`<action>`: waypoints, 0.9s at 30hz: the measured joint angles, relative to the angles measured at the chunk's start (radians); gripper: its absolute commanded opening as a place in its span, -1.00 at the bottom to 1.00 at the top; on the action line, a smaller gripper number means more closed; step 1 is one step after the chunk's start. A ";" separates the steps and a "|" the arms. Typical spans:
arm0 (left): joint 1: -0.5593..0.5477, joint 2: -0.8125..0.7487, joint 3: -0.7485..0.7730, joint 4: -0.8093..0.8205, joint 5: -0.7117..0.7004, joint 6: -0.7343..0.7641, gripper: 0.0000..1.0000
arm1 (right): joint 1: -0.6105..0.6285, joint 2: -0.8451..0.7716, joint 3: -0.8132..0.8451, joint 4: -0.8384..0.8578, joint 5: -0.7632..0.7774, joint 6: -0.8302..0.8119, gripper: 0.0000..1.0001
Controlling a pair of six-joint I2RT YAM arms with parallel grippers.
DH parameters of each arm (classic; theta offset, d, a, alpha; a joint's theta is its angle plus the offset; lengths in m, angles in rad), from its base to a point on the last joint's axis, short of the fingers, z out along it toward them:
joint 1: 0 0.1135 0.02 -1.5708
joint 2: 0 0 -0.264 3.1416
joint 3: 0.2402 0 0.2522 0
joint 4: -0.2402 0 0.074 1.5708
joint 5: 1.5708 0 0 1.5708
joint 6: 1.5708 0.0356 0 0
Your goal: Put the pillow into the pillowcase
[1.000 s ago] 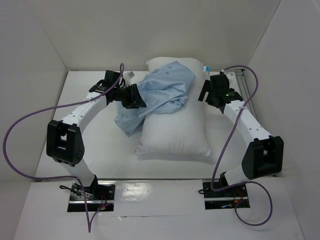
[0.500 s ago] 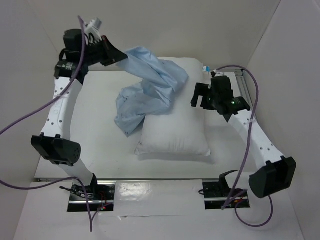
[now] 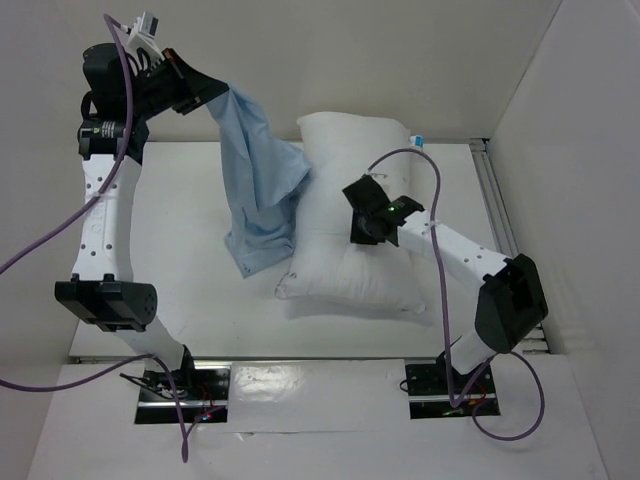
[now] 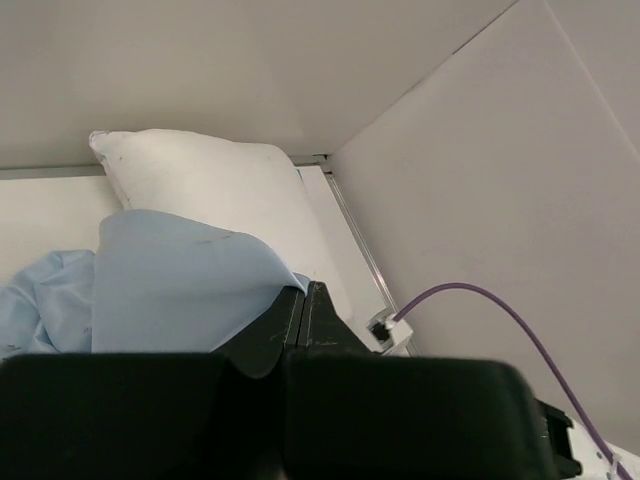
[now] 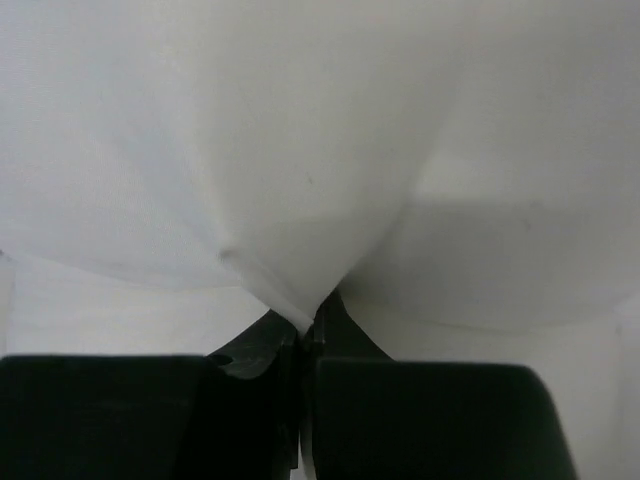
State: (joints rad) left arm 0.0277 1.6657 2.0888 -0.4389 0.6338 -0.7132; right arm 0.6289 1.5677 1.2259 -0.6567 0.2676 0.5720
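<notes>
The light blue pillowcase (image 3: pixel 258 185) hangs from my left gripper (image 3: pixel 218 90), raised high at the back left and shut on its top edge. Its lower end still rests on the table beside the pillow. In the left wrist view the pillowcase (image 4: pixel 170 295) spreads left of the closed left gripper (image 4: pixel 303 292). The plump white pillow (image 3: pixel 345 270) lies in the middle of the table. My right gripper (image 3: pixel 362 218) sits on top of it, shut on a pinch of its fabric. In the right wrist view the pillow (image 5: pixel 300 150) fills the frame, a fold caught in the right gripper (image 5: pixel 307 325).
White walls close in the table on the left, back and right. A metal rail (image 3: pixel 497 200) runs along the right side. Purple cables (image 3: pixel 30 250) loop from both arms. The arm bases (image 3: pixel 185 385) are bolted at the near edge.
My left arm has lifted the pillowcase off the pillow, up and to the back left. My right arm moved left onto the pillow, and its gripper closed on the fabric.
</notes>
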 measured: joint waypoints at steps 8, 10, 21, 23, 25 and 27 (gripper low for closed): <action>0.044 -0.011 -0.011 0.010 0.046 0.000 -1.00 | -0.242 -0.086 0.094 -0.196 0.208 0.055 -1.00; 0.050 -0.020 -0.026 0.014 0.051 0.000 -1.00 | -0.312 -0.105 0.111 -0.224 0.268 0.026 -1.00; 0.057 -0.048 -0.103 0.021 0.060 0.000 -1.00 | -0.148 -0.140 0.216 -0.187 0.247 -0.072 0.84; 0.057 -0.053 -0.114 0.026 0.061 0.000 -1.00 | -0.043 -0.132 0.216 -0.102 0.185 -0.070 0.84; 0.057 -0.061 -0.130 0.028 0.061 0.000 -1.00 | 0.040 -0.107 0.216 -0.011 0.124 -0.060 0.84; 0.057 -0.074 -0.147 0.031 0.060 -0.001 -1.00 | 0.089 -0.070 0.192 0.111 0.027 -0.024 0.84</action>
State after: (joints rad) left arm 0.0849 1.5921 1.9419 -0.4080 0.6937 -0.7139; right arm 0.7181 1.4979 1.4181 -0.5457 0.2943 0.5484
